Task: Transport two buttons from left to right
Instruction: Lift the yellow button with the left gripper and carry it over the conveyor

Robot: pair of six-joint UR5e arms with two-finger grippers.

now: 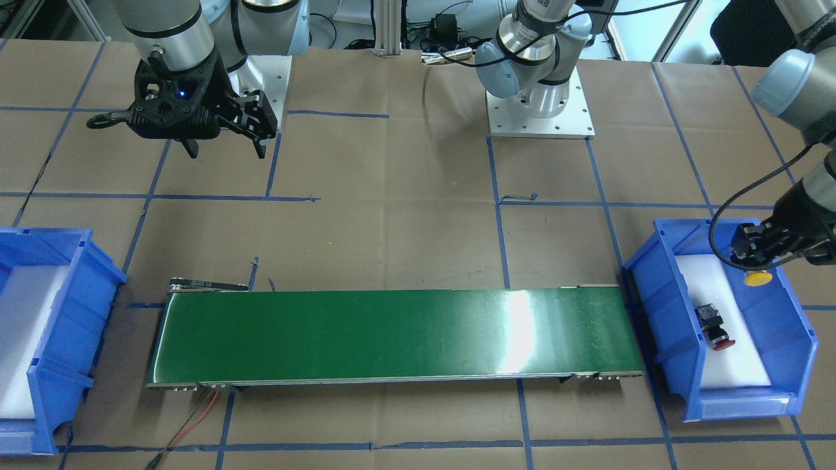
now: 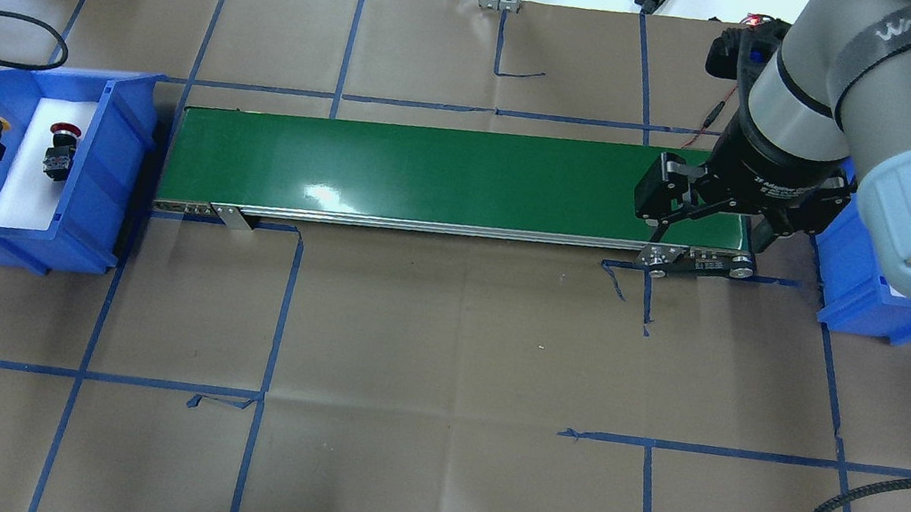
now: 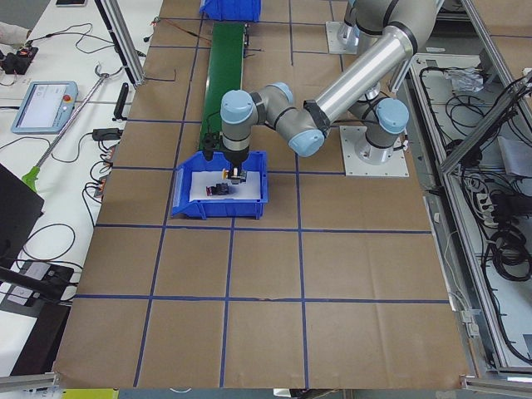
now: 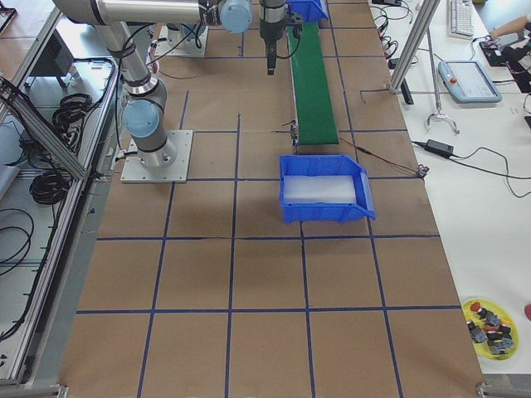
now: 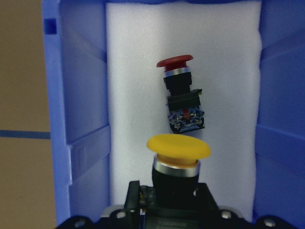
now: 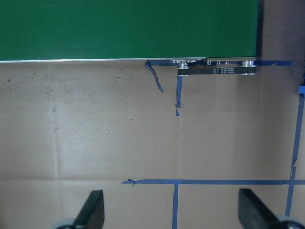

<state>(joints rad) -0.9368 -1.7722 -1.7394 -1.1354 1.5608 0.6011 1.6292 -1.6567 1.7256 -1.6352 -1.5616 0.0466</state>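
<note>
L fingers [image 5: 134, 193] clenched on yellow button [image 5: 178, 147] above bin [image 5: 81, 95], red button [image 5: 181, 95] inside (R fingers [image 6: 93, 207] spread wide nr belt [image 6: 128, 28])

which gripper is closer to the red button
Left. The left gripper is above the same blue bin, shut on the yellow button, with the red button below. The right gripper hangs open by the far end of the green belt.

- "WANJE…", white lettering, cut off: on the black band [image 2: 909, 33] of the right arm [image 2: 804, 100].
- "2F Adaptive…", white, only partly legible: on the black collar [image 2: 777, 188] above the right gripper [image 2: 707, 235].
- Tiny white print, too small to read: on the end bracket [image 6: 217, 70] at the conveyor's corner.
</note>
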